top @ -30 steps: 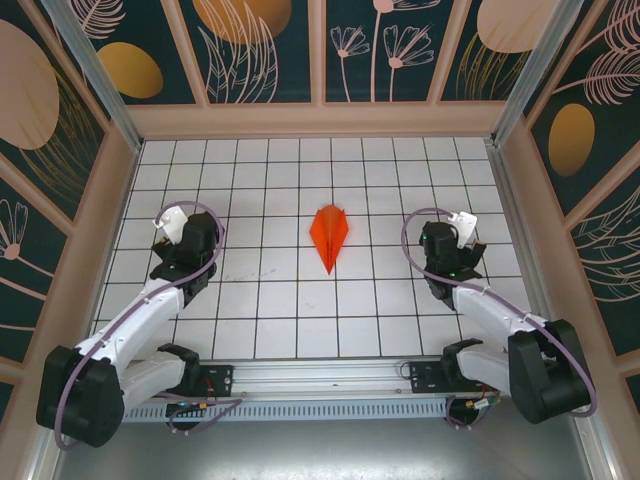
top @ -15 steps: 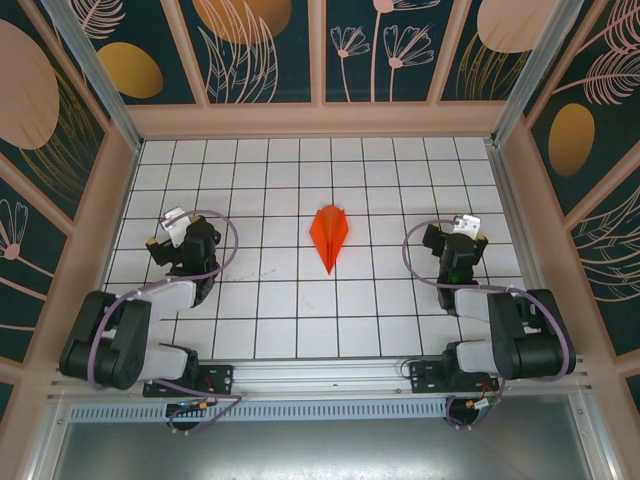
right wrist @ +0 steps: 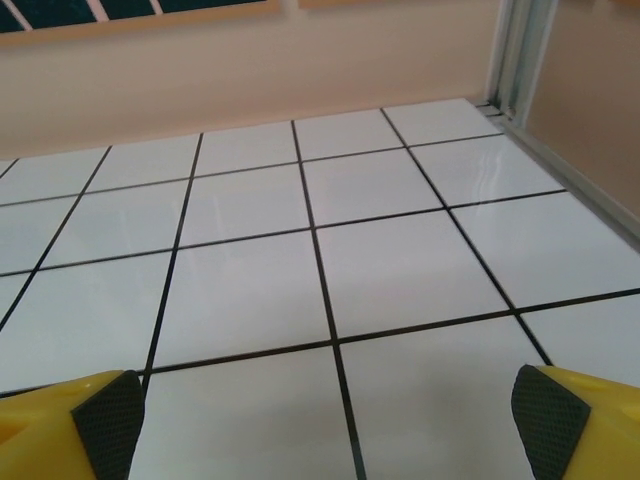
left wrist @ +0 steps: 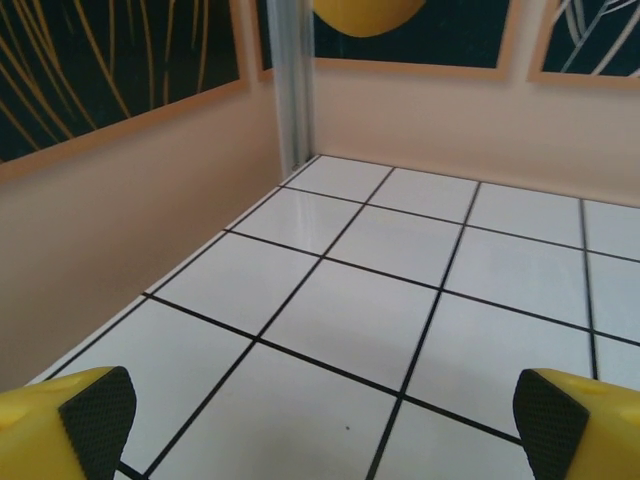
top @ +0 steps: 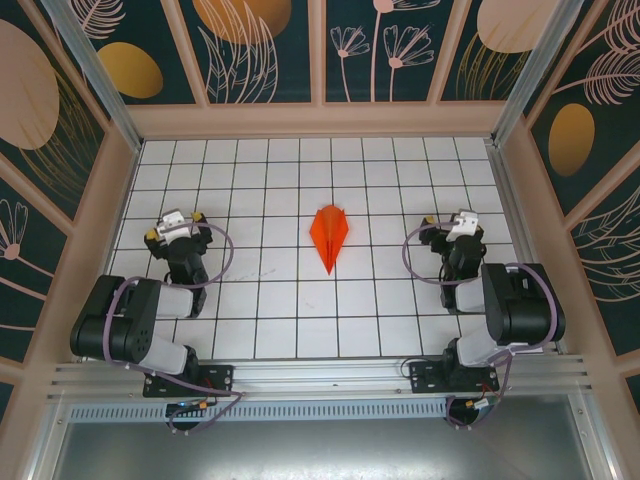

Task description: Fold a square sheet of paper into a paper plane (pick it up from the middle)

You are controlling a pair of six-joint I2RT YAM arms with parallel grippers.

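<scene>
While both arms sit folded back over their bases at the near edge, the plane (top: 329, 235) lies flat on the counter (top: 280, 320), midway between the left and right edges and about halfway from the near edge to the far one. Its sharp tip points to the near edge and its blunt tail to the far edge, with the centre crease running straight between them. Bare tiles lie open on every side of it.

The left claw (top: 175, 225) hangs near the left edge, level with the plane and well apart from it, jaws spread wide with bare tile between them. In its wrist view the black pads (left wrist: 98, 412) sit at the lower corners, bare tiles run ahead of the left claw (left wrist: 320, 415), and the left wall (left wrist: 120, 230) meets the far wall at a metal post (left wrist: 290, 85).

The right claw (top: 462, 224) hangs near the right edge, also level with the plane and well apart, jaws likewise wide over bare tile. From its wrist, open tiles stretch from the right claw (right wrist: 320, 420) to the far wall (right wrist: 250, 70) and the far right corner.
</scene>
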